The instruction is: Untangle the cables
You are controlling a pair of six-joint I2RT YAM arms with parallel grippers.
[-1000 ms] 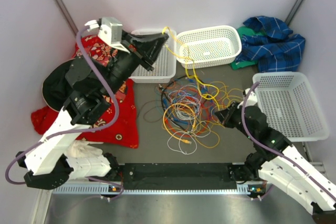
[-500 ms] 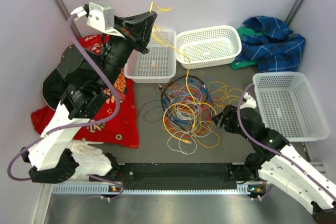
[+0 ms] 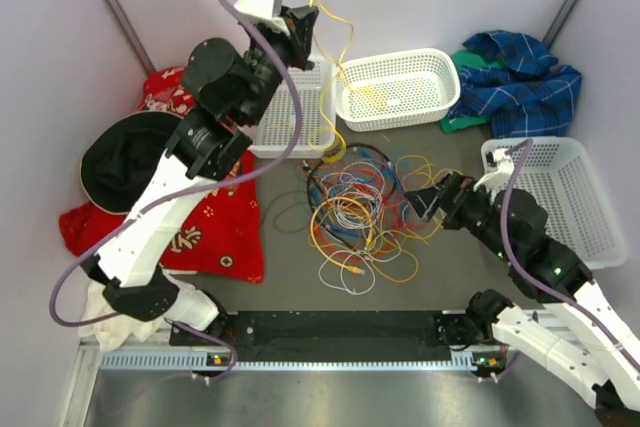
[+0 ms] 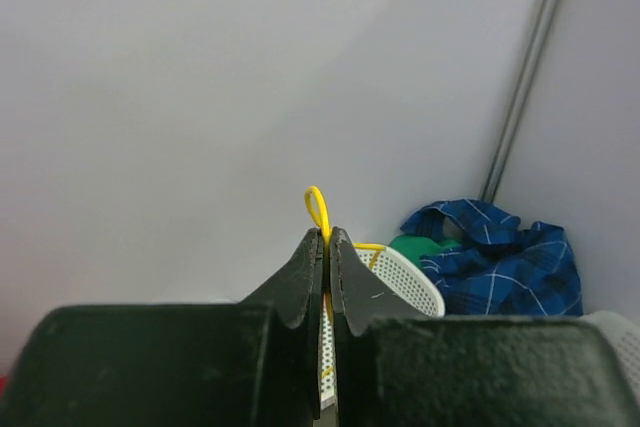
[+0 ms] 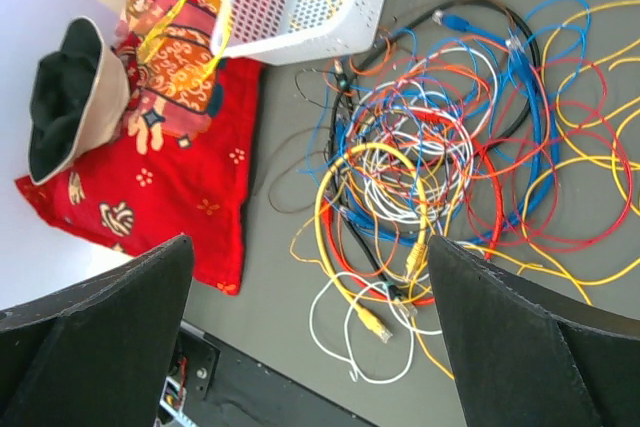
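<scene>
The cables (image 3: pixel 362 209) lie in a tangled pile of yellow, orange, blue, white, red and black loops at the table's middle, also seen in the right wrist view (image 5: pixel 440 147). My left gripper (image 3: pixel 306 23) is raised high near the back wall and shut on a yellow cable (image 3: pixel 343 47). That cable's loop (image 4: pixel 317 207) sticks out above the closed left gripper (image 4: pixel 327 239). It passes in front of the middle basket (image 3: pixel 395 55) and hangs toward the pile. My right gripper (image 3: pixel 424 197) hovers at the pile's right edge. The right gripper (image 5: pixel 310 247) stands open with nothing between its fingers.
A white basket (image 3: pixel 275 132) stands partly behind the left arm, and another (image 3: pixel 570 197) at the right. A red cloth (image 3: pixel 215 232) and a black hat (image 3: pixel 125 162) lie left. A blue plaid cloth (image 3: pixel 520 77) sits at the back right.
My left arm moved toward the back wall, drawing the yellow cable up, and part of it now hangs in front of the middle basket. My right gripper opened and rose.
</scene>
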